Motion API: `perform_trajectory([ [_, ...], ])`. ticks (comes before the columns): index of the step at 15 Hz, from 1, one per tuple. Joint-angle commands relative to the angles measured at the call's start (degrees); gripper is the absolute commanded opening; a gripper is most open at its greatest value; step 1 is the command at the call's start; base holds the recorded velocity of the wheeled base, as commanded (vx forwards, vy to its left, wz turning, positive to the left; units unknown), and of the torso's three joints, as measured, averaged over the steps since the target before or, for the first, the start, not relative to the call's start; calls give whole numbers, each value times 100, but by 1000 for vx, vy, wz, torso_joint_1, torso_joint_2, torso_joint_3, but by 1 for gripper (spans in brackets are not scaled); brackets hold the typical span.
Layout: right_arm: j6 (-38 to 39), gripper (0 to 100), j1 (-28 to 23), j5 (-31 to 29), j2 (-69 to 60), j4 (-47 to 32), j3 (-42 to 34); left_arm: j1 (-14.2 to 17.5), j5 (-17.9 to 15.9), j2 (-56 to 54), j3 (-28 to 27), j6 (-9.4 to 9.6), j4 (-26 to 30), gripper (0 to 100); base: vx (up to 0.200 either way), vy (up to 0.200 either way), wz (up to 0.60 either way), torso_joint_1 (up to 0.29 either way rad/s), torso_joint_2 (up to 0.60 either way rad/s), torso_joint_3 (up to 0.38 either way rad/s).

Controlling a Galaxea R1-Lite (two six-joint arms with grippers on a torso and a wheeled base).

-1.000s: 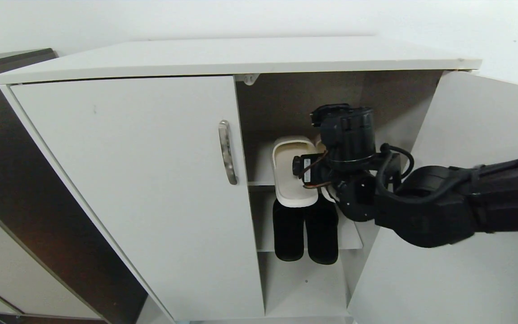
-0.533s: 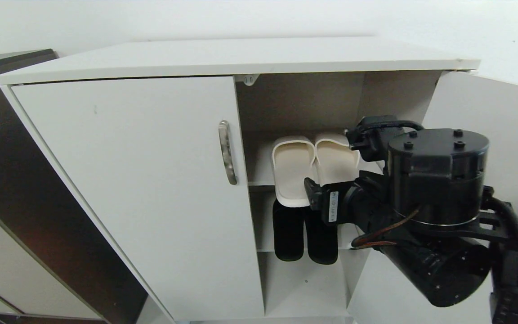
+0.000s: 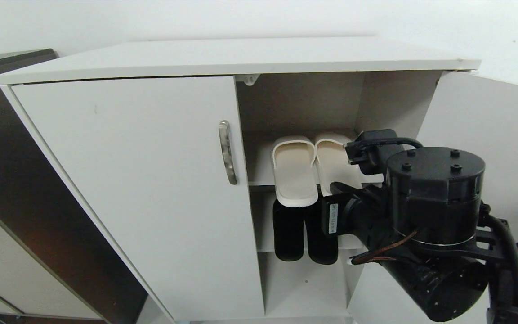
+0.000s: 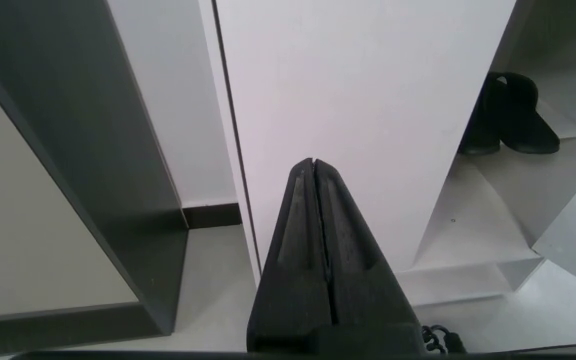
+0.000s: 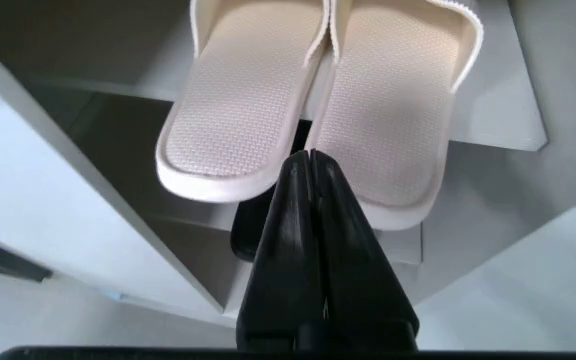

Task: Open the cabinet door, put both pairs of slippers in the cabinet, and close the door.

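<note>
Resting side by side on the upper shelf [image 3: 259, 179] of the cabinet [image 3: 241, 56], the cream slippers [image 3: 295, 173] lie soles down with their heels hanging out past the shelf's front edge. The black slippers [image 3: 305, 234] sit directly below them on the middle shelf [image 3: 263, 227], also sticking out a little over its edge. So both pairs look stowed, and the opening step is done too, since the right door [image 3: 466, 148] stands swung wide to the right. What seems left is one thing only: shutting that door. The right tool [image 5: 308, 160] hangs just in front of the cream pair's heels, its two fingers pressed flat together with nothing between them. The left tool [image 4: 313, 165] is likewise closed up and empty, held low before the left door [image 3: 142, 180] with the floor [image 4: 218, 275] beneath it. That left door is shut, its metal handle [image 3: 227, 152] upright near the inner edge. The right arm [image 3: 434, 225] fills the space between the open door and the shelves, so by my reading it has to clear out before the door can swing home. The overhanging heels are the other worry, though I cannot tell whether they reach past the cabinet's front. A second, dark-sided cabinet stands beside the cabinet on the left, well apart from the work.
</note>
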State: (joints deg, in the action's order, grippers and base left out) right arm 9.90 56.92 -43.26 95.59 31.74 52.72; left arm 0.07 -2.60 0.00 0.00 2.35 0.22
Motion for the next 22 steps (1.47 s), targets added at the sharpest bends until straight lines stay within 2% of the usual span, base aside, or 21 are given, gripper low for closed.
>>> perform_trajectory([
  [1,-6,0,4,-7,136,7,-17,1,5,0,0,2,-4,0,0,0,0,0,0,0],
  [3,-6,0,12,-15,136,7,-25,1,-4,0,0,2,4,0,0,0,0,0,0,0],
  [22,-23,0,-5,-7,294,183,-315,1,-4,0,-9,2,4,0,-200,0,0,4,4,3],
])
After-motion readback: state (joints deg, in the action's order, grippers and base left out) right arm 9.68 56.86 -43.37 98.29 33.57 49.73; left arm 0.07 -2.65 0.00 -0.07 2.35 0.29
